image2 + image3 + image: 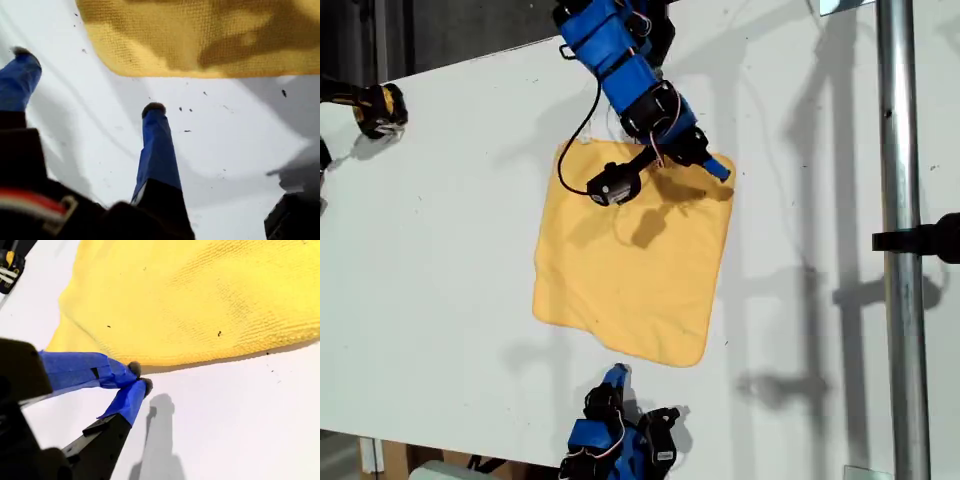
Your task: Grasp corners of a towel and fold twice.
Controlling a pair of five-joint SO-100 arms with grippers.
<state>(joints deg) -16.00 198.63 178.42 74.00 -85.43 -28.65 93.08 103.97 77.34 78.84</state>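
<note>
the towel (632, 255) lies flat and unfolded near the middle of the table (450, 260), turned a little out of square with the table edges. no fold made yet.

my first gripper (85, 82) is wide open and holds nothing; its blue fingers (157, 150) sit over bare table just short of a towel edge. in the exterior view this is the arm at the table's far edge, top of that view.

my second gripper (139, 377) has its taped tips pinched together just beside a towel edge. whether any cloth is caught between them i cannot tell; none shows. in the exterior view this arm reaches in from the near edge, bottom of that view.

material: yellow-orange, fuzzy knit weave, matte, rounded corners, slight ripple along the near edge. the table is smooth white with a few dark specks.

handling, by judgement: light, soft, limp. it will drape and sag between the two held points, and may slide on the smooth top. best hold is at the corners (692, 352), one finger slid under the edge, pinching a single layer.
</note>
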